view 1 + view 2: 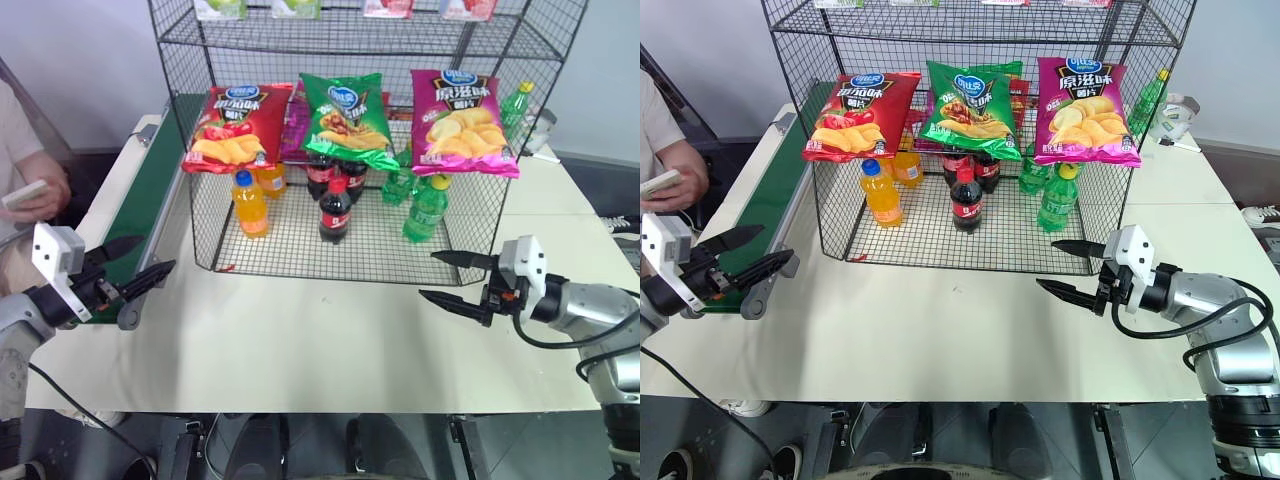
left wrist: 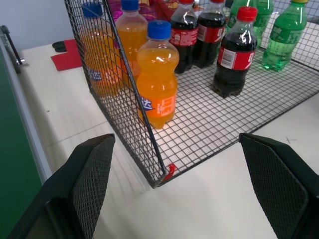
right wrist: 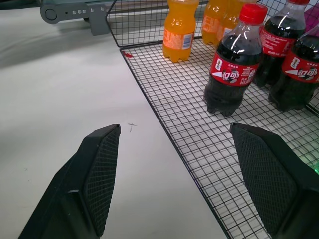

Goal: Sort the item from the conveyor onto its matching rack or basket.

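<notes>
Green crisp bag (image 1: 346, 120): is being carried by the middle tier of the rack (image 1: 180, 30), at its front edge, between the red crisp bag (image 1: 235, 125) on the left and the magenta crisp bag (image 1: 460, 122) on the right; its lower edge is overhanging the shelf front.
Conveyor (image 1: 150, 195): is running along the left side of the table (image 1: 320, 350), near to far; no item is being seen on the visible stretch of belt.
Left gripper (image 1: 128, 266): is being held released, fingers spread wide, nothing between them, near the conveyor's near end, well apart from the bag.
Right gripper (image 1: 458, 282): is being held released too, fingers apart and empty, over the table just in front of the rack's lower right corner.
Stage: sorting is being judged as done or nearly done, the bag already sitting among other crisp bags.
Risk, slipping: the bag is being left leaning forward on the shelf lip; it could slide off onto the bottles (image 1: 336, 208) below if the rack is jolted.
Risk, snagging: the right fingers are being kept close to the wire mesh; a careless swing could catch the rack's front.
Risk, bystander: a person's hand (image 1: 40, 195) is being held near the far left of the conveyor, within reach of the left arm's sweep.
</notes>
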Robot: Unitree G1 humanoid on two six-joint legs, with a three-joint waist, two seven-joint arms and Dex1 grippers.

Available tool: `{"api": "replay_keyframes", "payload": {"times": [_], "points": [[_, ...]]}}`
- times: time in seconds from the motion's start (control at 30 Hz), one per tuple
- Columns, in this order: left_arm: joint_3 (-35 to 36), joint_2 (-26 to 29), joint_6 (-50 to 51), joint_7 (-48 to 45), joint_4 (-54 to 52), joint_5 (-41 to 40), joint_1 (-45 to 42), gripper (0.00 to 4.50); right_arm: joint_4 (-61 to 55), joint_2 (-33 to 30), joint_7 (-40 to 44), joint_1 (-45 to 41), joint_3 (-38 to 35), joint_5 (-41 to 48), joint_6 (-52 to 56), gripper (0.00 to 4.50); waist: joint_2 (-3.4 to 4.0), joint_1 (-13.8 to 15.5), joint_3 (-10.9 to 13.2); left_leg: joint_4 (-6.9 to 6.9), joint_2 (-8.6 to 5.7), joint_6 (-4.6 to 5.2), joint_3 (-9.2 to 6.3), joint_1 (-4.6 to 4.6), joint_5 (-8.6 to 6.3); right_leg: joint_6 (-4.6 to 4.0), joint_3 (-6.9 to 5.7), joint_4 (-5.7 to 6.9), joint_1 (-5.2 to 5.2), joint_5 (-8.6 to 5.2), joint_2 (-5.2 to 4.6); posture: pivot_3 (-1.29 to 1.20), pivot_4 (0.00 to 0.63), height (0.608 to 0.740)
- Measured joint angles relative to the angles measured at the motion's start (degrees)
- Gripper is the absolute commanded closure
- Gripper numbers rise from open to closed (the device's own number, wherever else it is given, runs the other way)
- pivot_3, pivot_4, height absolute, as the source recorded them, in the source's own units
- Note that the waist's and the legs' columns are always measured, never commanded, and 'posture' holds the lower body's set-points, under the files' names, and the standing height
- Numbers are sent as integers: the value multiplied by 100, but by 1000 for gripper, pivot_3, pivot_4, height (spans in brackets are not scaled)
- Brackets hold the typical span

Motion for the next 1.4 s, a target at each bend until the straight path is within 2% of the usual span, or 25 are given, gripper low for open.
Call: {"api": "replay_keyframes", "payload": {"times": [1.4], "points": [[33, -80, -118, -64, -1, 1, 50, 221, 300, 0, 61, -113, 279, -297, -331, 850, 0, 0, 0, 2, 0, 0, 0, 0, 0, 0, -1, 2, 0, 0, 0, 0, 150, 739]]}}
